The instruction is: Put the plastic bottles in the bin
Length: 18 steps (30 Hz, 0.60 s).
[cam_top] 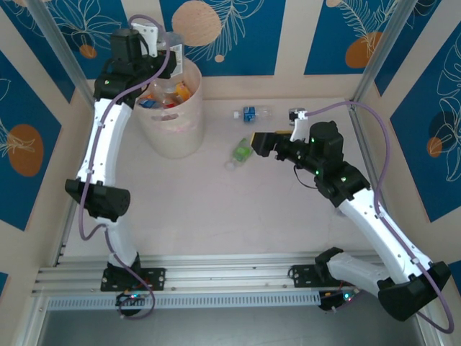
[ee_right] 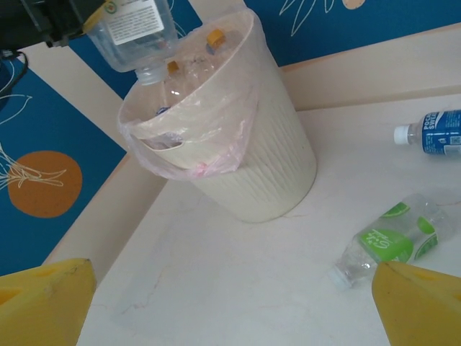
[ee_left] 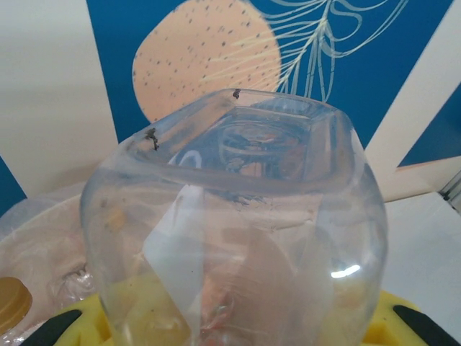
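- The left gripper (cam_top: 161, 46) is closed narrowly on a clear bottle (ee_right: 135, 32), held neck-down over the rim of the bin (ee_right: 274, 166) at far left.
- The right gripper (ee_right: 230, 310) is spread wide and empty.
- A green-labelled bottle (ee_right: 395, 239) lies just left of its fingertips.
- A blue-labelled bottle (cam_top: 250, 113) lies farther back.
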Each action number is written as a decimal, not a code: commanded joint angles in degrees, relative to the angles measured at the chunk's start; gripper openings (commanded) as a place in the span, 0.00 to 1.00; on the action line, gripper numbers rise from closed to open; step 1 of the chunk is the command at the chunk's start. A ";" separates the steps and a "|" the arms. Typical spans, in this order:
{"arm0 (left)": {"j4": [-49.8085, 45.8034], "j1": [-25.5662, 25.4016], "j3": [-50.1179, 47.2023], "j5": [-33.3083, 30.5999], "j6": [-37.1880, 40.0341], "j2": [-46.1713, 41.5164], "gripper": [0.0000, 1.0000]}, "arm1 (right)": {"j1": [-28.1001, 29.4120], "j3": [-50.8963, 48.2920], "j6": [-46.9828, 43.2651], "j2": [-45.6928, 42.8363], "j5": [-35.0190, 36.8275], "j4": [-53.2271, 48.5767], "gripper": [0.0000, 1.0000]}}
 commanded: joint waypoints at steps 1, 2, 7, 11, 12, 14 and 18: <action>2.57 1.94 2.70 1.86 -4.19 2.69 0.30 | 0.76 0.02 -1.06 0.69 1.79 -0.40 0.99; 2.09 2.23 3.57 3.19 -5.20 3.97 0.30 | 0.86 0.01 -1.15 0.80 2.07 -0.53 0.99; 0.14 3.76 5.92 7.41 -12.41 8.85 0.30 | 1.12 0.10 -1.50 1.03 2.92 -1.14 0.99; -0.23 4.89 6.09 10.82 -19.08 11.67 0.30 | 1.17 0.02 -1.49 1.11 3.18 -1.14 0.99; -0.58 4.90 6.24 11.25 -19.80 12.12 0.30 | 1.21 0.02 -1.48 1.11 3.25 -1.14 0.99; -1.21 4.89 6.27 11.84 -21.21 12.66 0.30 | 1.30 0.02 -1.59 1.10 3.46 -1.14 0.99; -2.36 5.07 6.27 13.91 -24.67 13.91 0.31 | 1.29 -0.07 -1.57 1.11 3.91 -1.23 0.99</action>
